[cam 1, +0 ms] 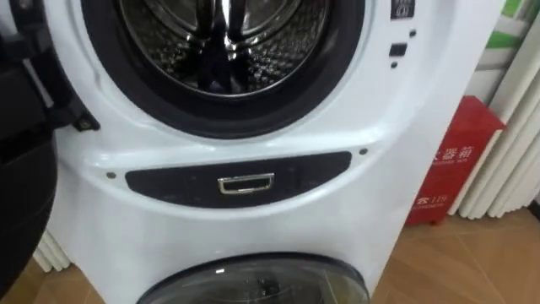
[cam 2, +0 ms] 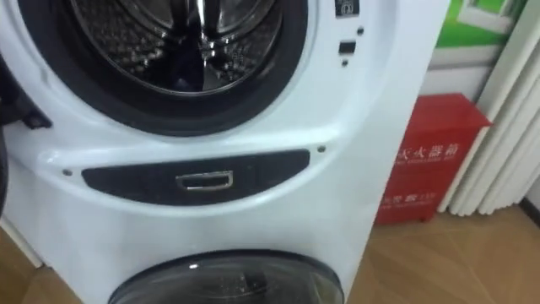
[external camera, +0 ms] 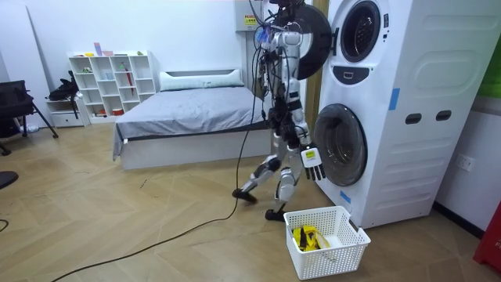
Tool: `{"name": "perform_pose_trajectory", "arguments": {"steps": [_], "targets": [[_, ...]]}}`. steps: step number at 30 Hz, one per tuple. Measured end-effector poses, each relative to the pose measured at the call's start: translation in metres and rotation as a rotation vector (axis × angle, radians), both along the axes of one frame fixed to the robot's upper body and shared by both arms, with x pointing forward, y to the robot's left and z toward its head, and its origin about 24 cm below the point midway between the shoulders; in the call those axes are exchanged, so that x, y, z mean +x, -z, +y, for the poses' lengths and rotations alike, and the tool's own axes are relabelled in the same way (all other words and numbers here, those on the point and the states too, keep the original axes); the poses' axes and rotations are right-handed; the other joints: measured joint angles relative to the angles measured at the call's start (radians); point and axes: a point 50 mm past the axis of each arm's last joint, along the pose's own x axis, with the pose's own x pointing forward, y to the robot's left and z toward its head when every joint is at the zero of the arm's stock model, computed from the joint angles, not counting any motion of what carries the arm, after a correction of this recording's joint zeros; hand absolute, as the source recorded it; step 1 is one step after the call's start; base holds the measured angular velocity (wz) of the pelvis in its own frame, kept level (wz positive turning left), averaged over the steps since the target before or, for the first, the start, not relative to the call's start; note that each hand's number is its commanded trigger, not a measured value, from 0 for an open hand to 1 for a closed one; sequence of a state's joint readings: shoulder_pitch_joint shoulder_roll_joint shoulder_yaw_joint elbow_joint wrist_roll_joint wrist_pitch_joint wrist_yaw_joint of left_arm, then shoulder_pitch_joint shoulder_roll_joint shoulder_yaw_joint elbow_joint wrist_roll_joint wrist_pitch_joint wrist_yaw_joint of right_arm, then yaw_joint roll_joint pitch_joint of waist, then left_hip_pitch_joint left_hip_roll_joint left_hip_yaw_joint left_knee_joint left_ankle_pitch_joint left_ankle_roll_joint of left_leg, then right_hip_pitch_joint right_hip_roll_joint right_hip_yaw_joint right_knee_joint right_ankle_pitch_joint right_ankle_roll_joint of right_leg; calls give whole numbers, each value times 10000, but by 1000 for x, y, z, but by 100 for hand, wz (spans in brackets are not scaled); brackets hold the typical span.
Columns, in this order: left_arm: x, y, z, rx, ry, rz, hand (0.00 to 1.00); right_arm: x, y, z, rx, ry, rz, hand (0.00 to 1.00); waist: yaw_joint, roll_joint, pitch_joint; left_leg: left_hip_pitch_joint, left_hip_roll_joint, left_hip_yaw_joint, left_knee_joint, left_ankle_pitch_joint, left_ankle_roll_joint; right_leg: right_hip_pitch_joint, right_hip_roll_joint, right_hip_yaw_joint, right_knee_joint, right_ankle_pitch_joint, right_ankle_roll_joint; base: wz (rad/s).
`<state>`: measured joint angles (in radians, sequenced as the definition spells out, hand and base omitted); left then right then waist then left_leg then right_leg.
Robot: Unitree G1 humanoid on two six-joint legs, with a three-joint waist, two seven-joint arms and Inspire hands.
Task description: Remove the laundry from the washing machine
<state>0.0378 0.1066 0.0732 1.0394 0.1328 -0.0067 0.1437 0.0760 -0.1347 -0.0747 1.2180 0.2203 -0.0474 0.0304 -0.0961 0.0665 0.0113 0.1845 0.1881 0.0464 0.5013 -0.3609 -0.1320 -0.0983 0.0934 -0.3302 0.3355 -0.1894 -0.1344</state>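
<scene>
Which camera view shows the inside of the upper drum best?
The left eye view: the upper drum is near and faces the camera, with its perforated metal wall plain. The right eye view shows nearly the same, set further left. The room view shows it small, from the side, inside dark.

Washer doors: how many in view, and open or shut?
2. The upper door is swung open toward the room view's left; the lower door sits shut directly beneath it.
</scene>
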Motion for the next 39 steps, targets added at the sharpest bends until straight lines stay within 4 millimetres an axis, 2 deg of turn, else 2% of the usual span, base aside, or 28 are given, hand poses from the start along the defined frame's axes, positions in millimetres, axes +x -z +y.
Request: {"name": "perform_pose_trajectory", "arguments": {"steps": [1, 2, 3, 4, 5, 6, 7, 8, 9, 10, 11, 13, 15, 16, 17, 18, 20, 21, 26, 27, 30, 32, 34, 35, 37, 39], "targets": [[12, -3, -2, 41, 237, -258, 0, 1, -1, -1, 95, 233, -156, 0, 0, -11, 31, 296, -105, 1, -1164, -249, 124, -372, -109, -68, 129, 156, 50, 19], [15, -4, -3, 46, 286, -360, 0, 2, -1, -1, 142, 299, -215, 0, 29, -24, 38, 388, -160, 21, -1701, -288, 195, -547, -163, -74, 161, 277, 71, 0], [19, -5, -3, 36, 328, -472, 0, 4, -1, -1, 194, 387, -335, 0, -6, -81, 39, 527, -335, -42, -2620, -261, 287, -892, -256, -21, 230, 596, 109, -11], [19, -5, -3, 36, 336, -476, 0, 5, -2, -1, 209, 431, -399, 0, -6, -121, 27, 551, -445, -59, -2963, -223, 384, -1067, -315, 17, 225, 784, 159, -20], [18, -4, -3, 37, 339, -391, 0, 6, -2, -1, 292, 498, -474, 0, 42, -236, 20, 442, -739, -63, -3343, -98, 898, -1341, -474, 124, 94, 1210, 241, -22], [12, -1, -4, 26, 418, -127, 0, 3, -1, -1, 355, 581, -418, 0, 106, -377, -9, 276, -1014, 27, -3381, 129, 1301, -1304, -610, 301, -428, 1797, 348, -20], [1, 3, -6, -78, 397, 248, 0, -4, -1, -3, 386, 826, -295, 0, 101, -439, -47, 109, -1216, 96, -3332, 267, 1527, -1135, -699, 526, -1068, 2465, 517, -10], [-5, 5, -6, -118, 339, 404, 0, -8, 0, -3, 431, 1023, -227, 0, 85, -495, -59, 41, -1349, 137, -3330, 346, 1651, -1071, -775, 701, -1317, 2723, 650, 6], [-16, 8, -4, -150, 154, 683, 0, -15, 1, -3, 536, 1431, -146, 0, 53, -562, -85, -146, -1488, 514, -3199, 463, 1791, -993, -959, 955, -1398, 2878, 1009, 36], [-27, 10, -4, -178, 22, 925, 0, -25, 1, -5, 557, 1927, 18, 0, -67, -552, -98, -317, -1448, 944, -2973, 519, 1800, -920, -1277, 987, -528, 2258, 1312, 48], [-30, 11, -4, -190, -54, 998, 0, -29, 1, -6, 562, 2065, 135, 0, -90, -552, -103, -367, -1461, 1033, -2971, 608, 1823, -888, -1398, 1069, 20, 1878, 1447, 50], [-46, 14, 0, -299, -661, 1361, 0, -40, 1, -9, 510, 2372, 395, 0, 84, -527, -51, -402, -1498, 1225, -3154, 910, 1881, -303, -1670, 1382, 1478, 839, 1654, 7], [-60, 14, 7, -219, -1212, 1581, 0, -46, 2, -9, 477, 2401, 548, 0, 276, -549, -45, -423, -1507, 1433, -3159, 995, 1864, 524, -1769, 1526, 1596, 304, 1790, -35], [-67, 14, 11, -119, -1602, 1671, 0, -49, 3, -7, 454, 2282, 732, 0, 313, -575, -53, -456, -1524, 1536, -3162, 1013, 1843, 1120, -1759, 1578, 1209, 94, 1803, -39], [-69, 14, 13, -69, -1775, 1678, 0, -51, 3, -7, 438, 2174, 838, 0, 359, -607, -53, -484, -1543, 1588, -3161, 1041, 1797, 1379, -1733, 1679, 821, 42, 1821, -42], [-71, 13, 16, -61, -2184, 1617, 0, -54, 4, -5, 440, 2127, 1009, 0, 496, -727, -52, -521, -1611, 1703, -3170, 1140, 1708, 1699, -1623, 1899, -154, 28, 1831, -50], [-75, 12, 20, -274, -3264, 1436, 0, -56, 4, -5, 439, 2085, 1111, 0, 620, -779, -90, -535, -1640, 1980, -3159, 1189, 1625, 1982, -1576, 1939, -1161, 31, 1804, -50], [-76, 12, 22, -322, -3827, 1312, 0, -56, 4, -5, 393, 1977, 1133, 0, 659, -782, -112, -547, -1605, 2055, -3126, 1242, 1549, 2032, -1501, 1962, -1412, 109, 1618, -30], [-63, 2, 41, -294, -5813, 24, 0, -54, 3, -9, 283, 1762, 1181, 0, 759, -690, -109, -494, -1464, 2110, -3129, 1366, 1349, 1965, -1283, 2086, -1486, 83, 1422, -8], [-57, -2, 47, -386, -6480, -527, 0, -53, 3, -9, 273, 1839, 1113, 0, 764, -646, -142, -507, -1437, 2082, -3138, 1387, 1315, 1968, -1267, 2016, -1497, 77, 1384, 8], [-38, -16, 63, -784, -7897, -2069, 0, -52, 1, -16, 165, 2215, 950, 0, 804, -552, -165, -516, -1414, 1953, -3154, 1404, 1283, 1999, -1247, 1902, -1496, 47, 1320, 9], [-23, -30, 75, -857, -8617, -3183, 0, -52, 0, -19, 92, 2477, 841, 0, 811, -489, -161, -546, -1430, 1790, -3157, 1409, 1275, 2051, -1245, 1812, -1503, 46, 1319, 12], [3, -55, 100, -840, -9400, -4783, 0, -52, -1, -23, 27, 2880, 710, 0, 901, -431, -157, -593, -1452, 1617, -3187, 1409, 1274, 2037, -1250, 1723, -1516, 27, 1309, 10], [12, -64, 106, -849, -9556, -5285, 0, -52, -1, -24, 13, 2933, 686, 0, 947, -403, -151, -615, -1456, 1600, -3195, 1409, 1273, 2020, -1249, 1712, -1527, 27, 1309, 5], [38, -97, 129, -651, -9523, -6960, 0, -55, -2, -27, -80, 3065, 704, 0, 1106, -279, -145, -664, -1472, 1587, -3241, 1408, 1273, 1956, -1251, 1716, -1530, 28, 1310, -2], [46, -114, 143, -584, -9827, -7778, 0, -54, -4, -29, -149, 3097, 578, 0, 1290, -112, -167, -625, -1491, 1581, -3338, 1409, 1275, 1873, -1241, 1820, -1500, 28, 1311, -19]]}}
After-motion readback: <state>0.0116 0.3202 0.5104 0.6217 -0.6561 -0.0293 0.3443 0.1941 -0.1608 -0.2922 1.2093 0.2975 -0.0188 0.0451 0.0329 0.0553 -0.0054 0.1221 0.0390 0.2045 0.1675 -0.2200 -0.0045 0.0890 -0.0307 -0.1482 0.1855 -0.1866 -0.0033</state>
